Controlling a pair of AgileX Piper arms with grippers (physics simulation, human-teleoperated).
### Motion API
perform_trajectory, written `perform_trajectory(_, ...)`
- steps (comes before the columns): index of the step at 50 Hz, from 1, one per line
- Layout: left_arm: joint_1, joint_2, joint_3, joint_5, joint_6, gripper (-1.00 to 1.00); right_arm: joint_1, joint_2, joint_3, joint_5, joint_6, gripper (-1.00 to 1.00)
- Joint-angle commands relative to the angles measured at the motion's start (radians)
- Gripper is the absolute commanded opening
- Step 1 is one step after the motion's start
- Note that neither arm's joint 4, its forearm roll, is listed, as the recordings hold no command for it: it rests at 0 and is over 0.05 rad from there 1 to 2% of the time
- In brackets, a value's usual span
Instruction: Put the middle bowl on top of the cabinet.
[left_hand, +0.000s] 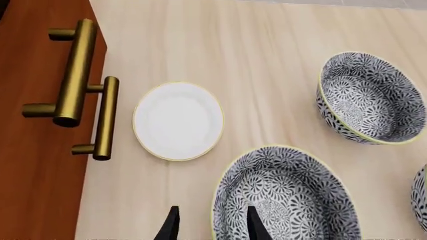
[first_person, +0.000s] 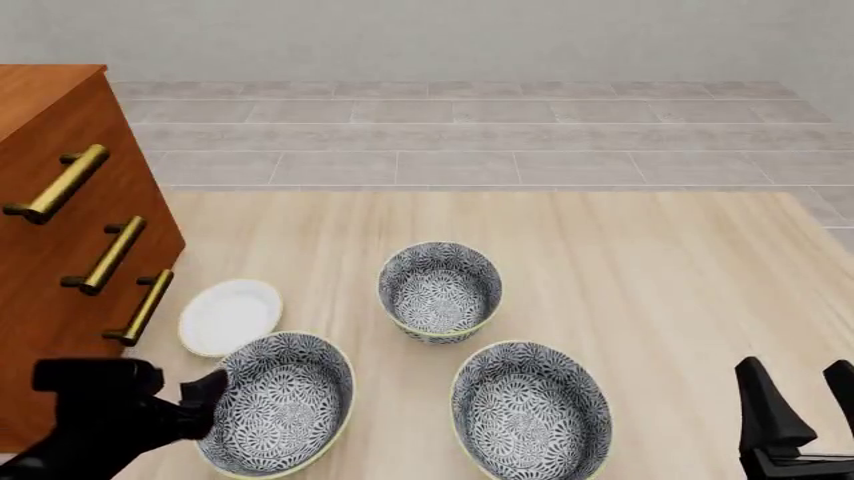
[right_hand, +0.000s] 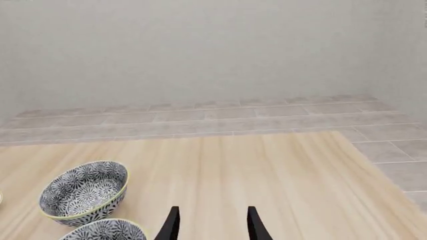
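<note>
1. At the centre of the pale wooden tabletop (first_person: 641, 270) stands the middle bowl (first_person: 441, 290), a round deep bowl with a dense dark-grey-and-white floral pattern and a thin pale-yellow rim. It sits upright on the table, farther from the arms than its two look-alikes.
2. Nearer the arms, an identical patterned left bowl (first_person: 274, 400) sits on the cabinet's side and an identical patterned right bowl (first_person: 530, 412) on the other side. All three stand apart from one another.
3. Along the left edge stands the cabinet (first_person: 54, 300), tall and of reddish-brown wood, with three brass bar handles (first_person: 107, 255) on its front. The middle bowl is on the table, well apart from it.
4. Between the cabinet and the bowls lies a small plain white round plate (first_person: 231, 316), just beside the left bowl.
5. The left gripper (first_person: 207, 395) has its dark fingers (left_hand: 253, 225) spread apart and holds nothing. In the left wrist view they straddle the left bowl's rim, one over the inside and one outside. Whether they touch the rim cannot be told.
6. The middle bowl lies beyond that claw and toward the right arm's side, with the left bowl between them. It is not within the spread fingers.
7. The right gripper (first_person: 801, 395) hangs near the table's right front corner with its fingers (right_hand: 172, 225) apart and empty. The middle bowl is well off toward the left arm's side, ahead of it.
</note>
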Motion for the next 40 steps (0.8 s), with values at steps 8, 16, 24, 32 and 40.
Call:
perform_trajectory(8, -0.008, 0.123, 0.055, -0.144, -0.033, 1.00, 0.000, 0.002, 0.000, -0.001, -0.001, 1.00)
perform_trajectory(16, -0.007, 0.191, 0.082, -0.220, -0.043, 1.00, 0.001, 0.003, 0.000, 0.000, -0.003, 1.00)
perform_trajectory(24, -0.015, 0.212, 0.087, -0.239, -0.049, 1.00, 0.001, 0.004, 0.000, 0.000, -0.004, 1.00)
perform_trajectory(32, -0.021, 0.277, 0.105, -0.313, -0.063, 1.00, -0.002, 0.002, 0.000, 0.001, -0.001, 1.00)
perform_trajectory(40, -0.026, 0.301, 0.112, -0.338, -0.067, 1.00, -0.004, 0.000, 0.000, 0.003, 0.001, 1.00)
